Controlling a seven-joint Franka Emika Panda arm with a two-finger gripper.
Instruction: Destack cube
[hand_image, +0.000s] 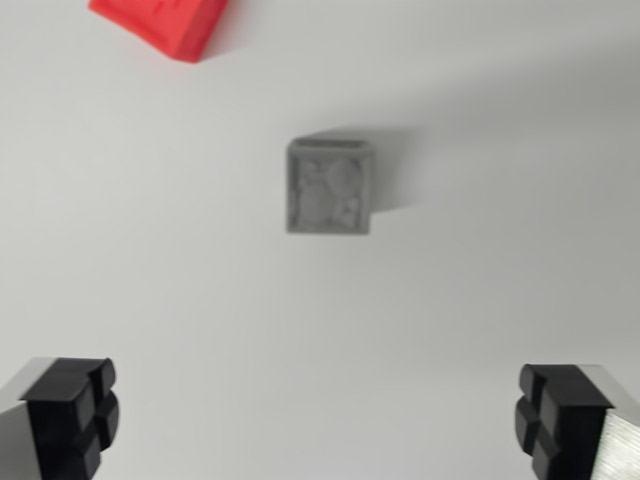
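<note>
A grey cube (330, 187) rests on the white surface near the middle of the wrist view, seen from above, with a shadow to its right. A red cube (165, 22) lies at the top left, cut off by the frame edge. My gripper (315, 425) is open, with one black fingertip (72, 410) at the bottom left and the other at the bottom right. Nothing is between them. The grey cube lies ahead of the fingers, well apart from them.
The white surface (480, 280) fills the rest of the view around both cubes.
</note>
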